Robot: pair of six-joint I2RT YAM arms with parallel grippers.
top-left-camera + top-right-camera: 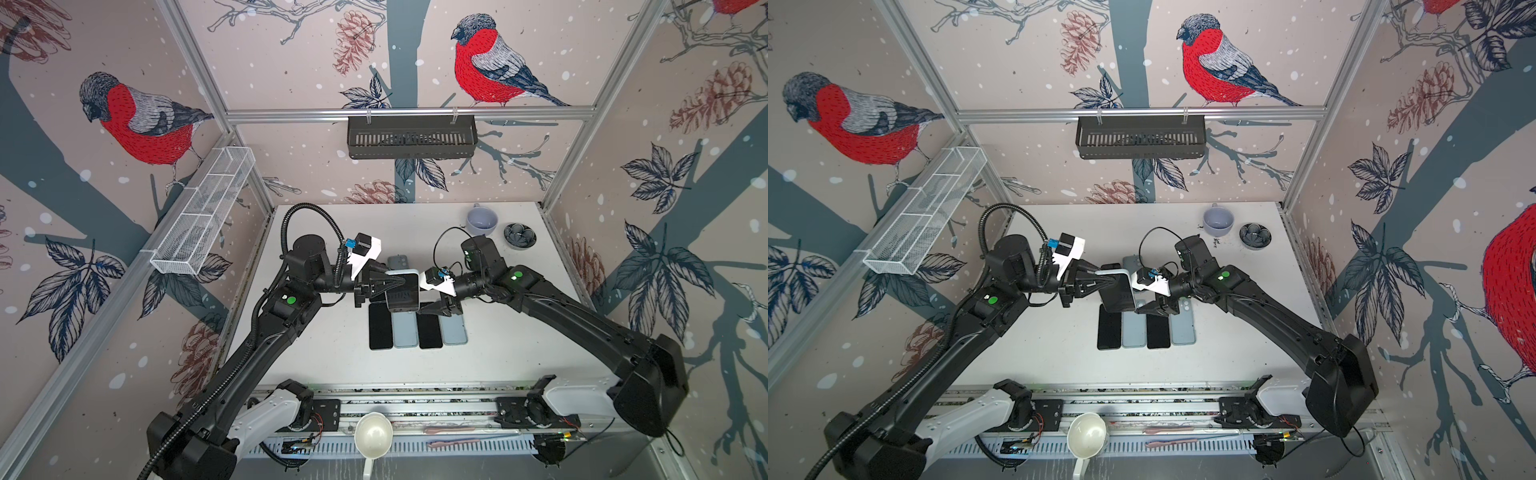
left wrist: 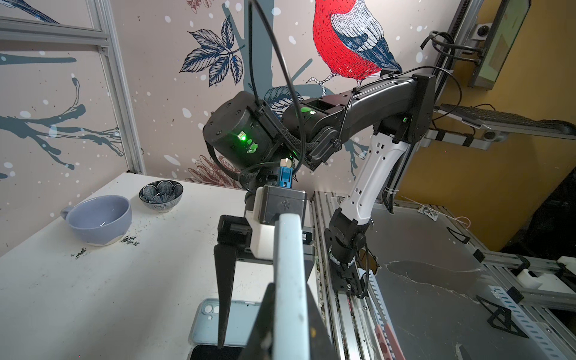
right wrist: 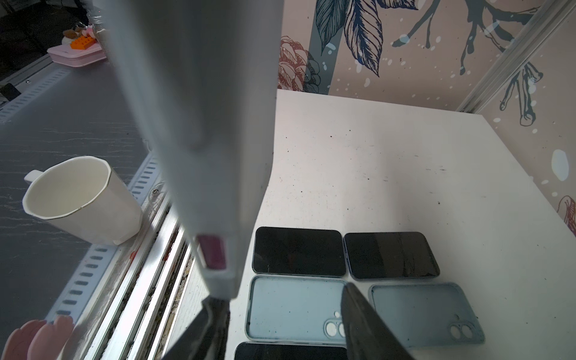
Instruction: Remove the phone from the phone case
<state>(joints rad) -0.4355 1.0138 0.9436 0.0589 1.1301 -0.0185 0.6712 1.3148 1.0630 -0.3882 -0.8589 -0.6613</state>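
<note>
Nearest, on the metal rail at the front edge, a white handled cup (image 1: 373, 434) lies near thin pink strips (image 1: 451, 428). Past the rail, on the white worktop (image 1: 332, 353), four flat things lie side by side in a row in both top views. From the left they are a black-faced phone (image 1: 381, 326), an empty pale blue silicone case (image 1: 405, 330), a second black-faced phone (image 1: 430, 332) and a second pale blue case (image 1: 455, 330).

Above the row's far end, the task's dark-screened phone (image 1: 401, 289) sits in its pale blue phone case (image 1: 401, 272), clear of the worktop with the screen facing the front. The left gripper (image 1: 400, 282) reaches in from the left with its fingers closed on the cased phone. The right gripper (image 1: 424, 309) sits just beside its near right corner. In the right wrist view its fingers (image 3: 367, 324) stand apart around nothing, one tip right at the case's end. I cannot tell whether the phone has begun to leave the case.

Farther back a lilac ceramic mug (image 1: 482, 219) and a small dark patterned bowl (image 1: 519, 236) stand near each other. A black slotted basket (image 1: 411, 137) hangs on the back wall
</note>
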